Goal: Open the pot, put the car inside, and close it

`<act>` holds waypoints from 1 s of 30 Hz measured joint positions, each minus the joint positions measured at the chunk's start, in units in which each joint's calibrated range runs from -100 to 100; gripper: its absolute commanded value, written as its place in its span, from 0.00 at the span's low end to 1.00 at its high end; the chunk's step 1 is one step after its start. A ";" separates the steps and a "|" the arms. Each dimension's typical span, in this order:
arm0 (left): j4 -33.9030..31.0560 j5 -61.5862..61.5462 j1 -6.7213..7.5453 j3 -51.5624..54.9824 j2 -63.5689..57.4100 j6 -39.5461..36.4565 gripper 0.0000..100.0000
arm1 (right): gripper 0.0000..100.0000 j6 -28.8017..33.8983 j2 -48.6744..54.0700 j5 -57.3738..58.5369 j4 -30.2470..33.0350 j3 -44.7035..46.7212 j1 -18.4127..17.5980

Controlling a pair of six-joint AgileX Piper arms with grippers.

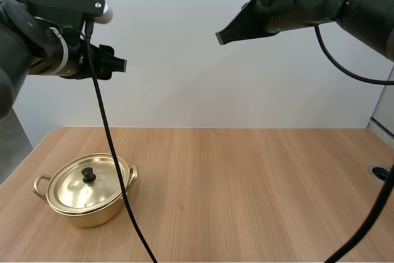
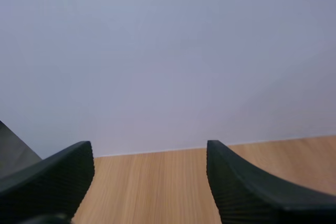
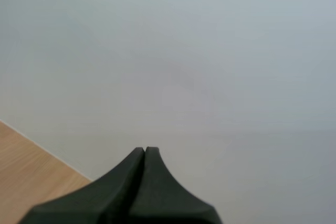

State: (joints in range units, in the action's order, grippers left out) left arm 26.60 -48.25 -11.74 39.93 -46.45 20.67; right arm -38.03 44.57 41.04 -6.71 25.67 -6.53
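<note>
Left gripper (image 1: 117,64) hung high over the light wooden desk's (image 1: 258,183) left side, black fingers spread wide, holding nothing. Right gripper (image 1: 221,37) hung high too, fingers pressed together, empty. Round gold metal pot (image 1: 92,209) sat near the front-left corner, black-knobbed lid (image 1: 86,186) on.

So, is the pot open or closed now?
Closed. The lid sits flat on the pot, covering its rim all round, with the black knob upright on top.
</note>
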 measured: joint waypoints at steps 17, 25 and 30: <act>18.57 7.63 8.08 20.27 -29.28 -0.24 1.00 | 0.00 0.03 22.45 -34.12 -5.00 27.14 4.41; 15.49 17.07 11.56 26.59 -35.15 -3.52 1.00 | 0.00 0.03 25.19 -36.38 -8.43 32.15 7.25; -5.65 37.32 12.44 52.65 -52.85 -14.09 1.00 | 0.00 -0.21 26.06 -25.77 -16.82 59.41 12.37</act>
State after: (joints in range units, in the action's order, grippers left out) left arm 20.94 -10.93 0.71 92.58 -99.30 6.57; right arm -38.24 70.64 15.26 -23.53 85.08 5.84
